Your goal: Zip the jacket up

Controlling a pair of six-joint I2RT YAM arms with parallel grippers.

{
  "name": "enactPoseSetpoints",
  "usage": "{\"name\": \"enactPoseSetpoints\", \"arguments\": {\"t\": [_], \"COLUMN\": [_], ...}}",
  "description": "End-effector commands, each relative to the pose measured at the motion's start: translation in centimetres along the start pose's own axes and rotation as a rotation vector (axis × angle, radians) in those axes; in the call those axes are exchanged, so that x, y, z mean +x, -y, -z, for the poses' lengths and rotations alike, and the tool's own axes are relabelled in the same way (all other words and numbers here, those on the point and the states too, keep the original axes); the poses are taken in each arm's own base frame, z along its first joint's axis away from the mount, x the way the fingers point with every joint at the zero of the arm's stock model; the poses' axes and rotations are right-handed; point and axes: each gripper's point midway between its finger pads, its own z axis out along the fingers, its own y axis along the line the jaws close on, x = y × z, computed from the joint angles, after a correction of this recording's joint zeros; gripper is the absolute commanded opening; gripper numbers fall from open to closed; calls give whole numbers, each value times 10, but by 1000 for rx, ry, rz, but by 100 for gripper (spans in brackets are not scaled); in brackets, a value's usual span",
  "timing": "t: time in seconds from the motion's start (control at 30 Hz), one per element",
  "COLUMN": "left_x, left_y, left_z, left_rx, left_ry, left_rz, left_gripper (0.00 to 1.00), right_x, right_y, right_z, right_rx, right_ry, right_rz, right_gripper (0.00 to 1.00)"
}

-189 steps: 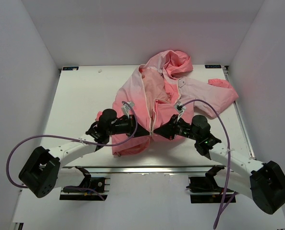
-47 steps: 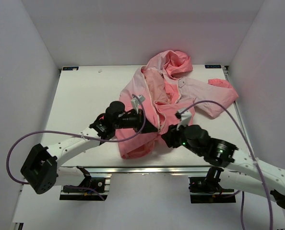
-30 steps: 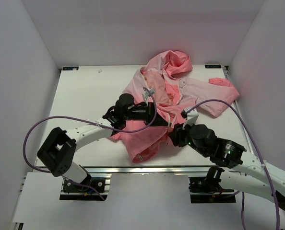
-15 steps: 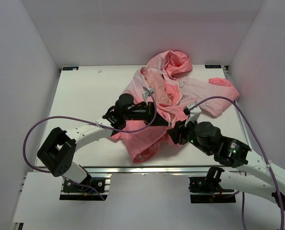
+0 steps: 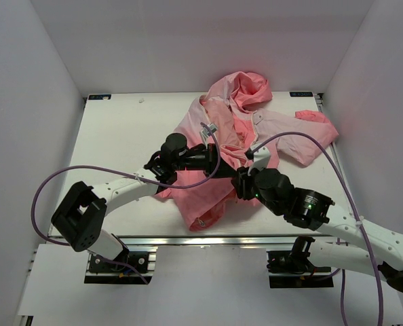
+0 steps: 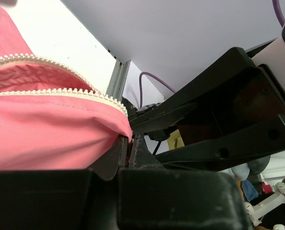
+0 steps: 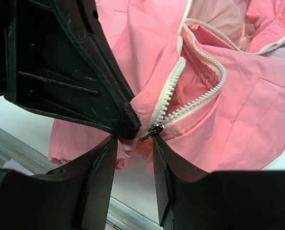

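The left fingers (image 6: 109, 163) are pinched tight on the pink cloth just beside the white zipper (image 6: 61, 93), I think to hold the bottom steady. The jacket (image 5: 208, 193) lies crumpled on the surface (image 5: 120, 136), toward the middle and back, mostly unzipped. The right fingers (image 7: 99, 177) are spread apart around the little slider (image 7: 153, 129), probably ready to grab it and pull it up.

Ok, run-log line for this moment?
left end effector: shut on jacket by zipper | right end effector: open around zipper pull | zipper: mostly unzipped
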Motion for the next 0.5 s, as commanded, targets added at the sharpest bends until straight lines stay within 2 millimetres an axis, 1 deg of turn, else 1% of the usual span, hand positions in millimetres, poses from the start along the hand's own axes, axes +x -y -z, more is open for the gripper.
{"name": "enactPoseSetpoints", "arguments": {"t": [0.0, 0.03, 0.1, 0.23, 0.27, 0.33, 0.4, 0.47], "left_x": [-9, -9, -8, -6, -5, -5, -4, -6], "left_y": [38, 37, 36, 33, 33, 33, 34, 35], "left_z": [8, 8, 8, 7, 6, 6, 6, 6], "left_rx": [107, 104, 99, 93, 96, 103, 108, 110], "left_ry": [20, 19, 15, 5, 2, -2, -4, -2], "left_rz": [-79, -77, -74, -64, -65, -67, -70, -77], "left_gripper": [0, 0, 0, 0, 0, 0, 0, 0], "right_x": [-23, -23, -21, -24, -27, -29, -30, -27], "right_y": [8, 13, 16, 14, 16, 18, 18, 18], "right_z": [0, 0, 0, 4, 7, 8, 9, 6], "right_rx": [59, 84, 101, 78, 76, 75, 71, 75], "right_ry": [96, 99, 89, 109, 123, 140, 140, 125], "right_rz": [-40, -37, -38, -51, -58, -69, -70, -61], "right_gripper": [42, 41, 41, 40, 36, 33, 27, 25]}}
